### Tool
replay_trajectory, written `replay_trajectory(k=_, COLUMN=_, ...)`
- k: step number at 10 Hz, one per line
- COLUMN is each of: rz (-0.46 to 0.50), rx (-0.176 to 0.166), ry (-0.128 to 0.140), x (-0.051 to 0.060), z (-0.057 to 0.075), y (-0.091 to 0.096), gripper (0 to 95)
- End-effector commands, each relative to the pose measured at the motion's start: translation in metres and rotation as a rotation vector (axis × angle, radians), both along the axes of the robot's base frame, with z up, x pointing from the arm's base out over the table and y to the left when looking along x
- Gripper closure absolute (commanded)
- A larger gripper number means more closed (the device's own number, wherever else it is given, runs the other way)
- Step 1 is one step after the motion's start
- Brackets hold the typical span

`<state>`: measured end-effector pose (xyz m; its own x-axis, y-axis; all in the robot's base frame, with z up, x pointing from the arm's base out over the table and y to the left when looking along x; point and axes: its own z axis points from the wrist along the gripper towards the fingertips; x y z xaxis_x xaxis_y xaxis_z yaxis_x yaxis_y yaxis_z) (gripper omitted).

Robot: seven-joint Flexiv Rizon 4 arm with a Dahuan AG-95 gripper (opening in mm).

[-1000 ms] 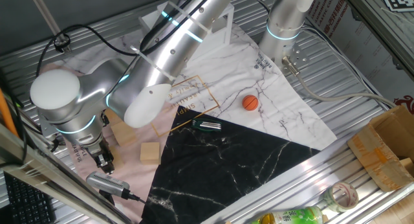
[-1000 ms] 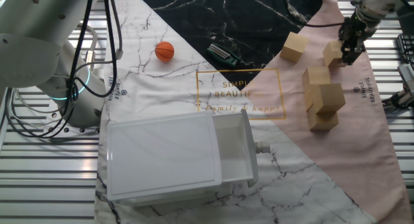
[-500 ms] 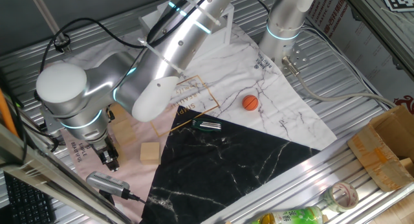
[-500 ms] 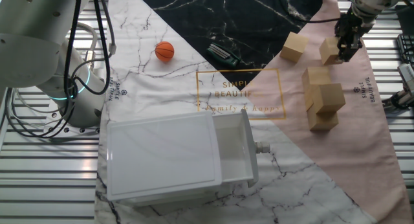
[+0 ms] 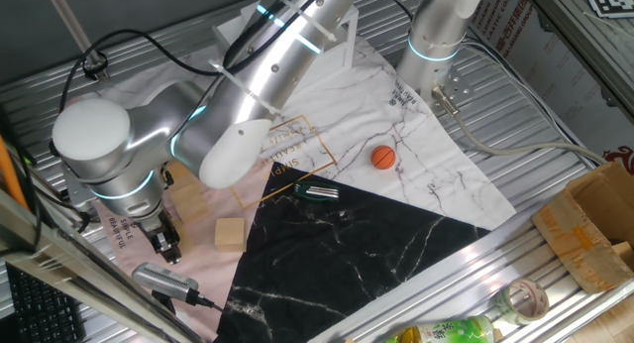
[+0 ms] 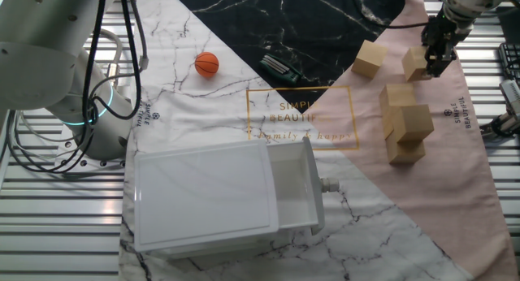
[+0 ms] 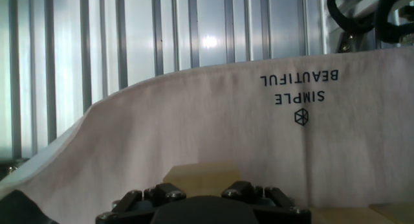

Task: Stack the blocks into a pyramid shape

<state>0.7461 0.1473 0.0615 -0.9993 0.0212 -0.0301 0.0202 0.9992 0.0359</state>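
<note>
The small cube of light tan unpainted wood [image 6: 415, 63] at the gripper [image 6: 434, 60] sits on the pink part of the cloth [image 6: 455, 192], near a lone block [image 6: 370, 58] and the stacked cluster of wooden blocks [image 6: 405, 123]; it looks light, rigid and slightly grippy, best pinched across two opposite flat faces near its middle. The dark fingers seem to flank it, though I cannot tell whether they are clamped. Farther off lie the small orange ball [image 6: 206, 64] and the white box-like drawer unit [image 6: 223, 196]
</note>
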Motion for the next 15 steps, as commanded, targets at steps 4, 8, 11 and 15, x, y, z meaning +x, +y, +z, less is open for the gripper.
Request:
replay_trajectory(k=4, rz=0.0, rx=-0.004, ry=-0.004, x=-0.002, z=0.002, y=0.001, gripper=95.0)
replay_trajectory(k=8, rz=0.008, rx=-0.003, ry=-0.002, x=-0.003, z=0.002, y=0.001, gripper=95.0)
replay_trajectory(k=11, rz=0.009, rx=-0.007, ry=-0.007, x=-0.004, z=0.004, y=0.002, gripper=95.0)
replay_trajectory(k=15, rz=0.018, rx=0.0, ry=-0.007, x=-0.013, z=0.02, y=0.009, gripper=95.0)
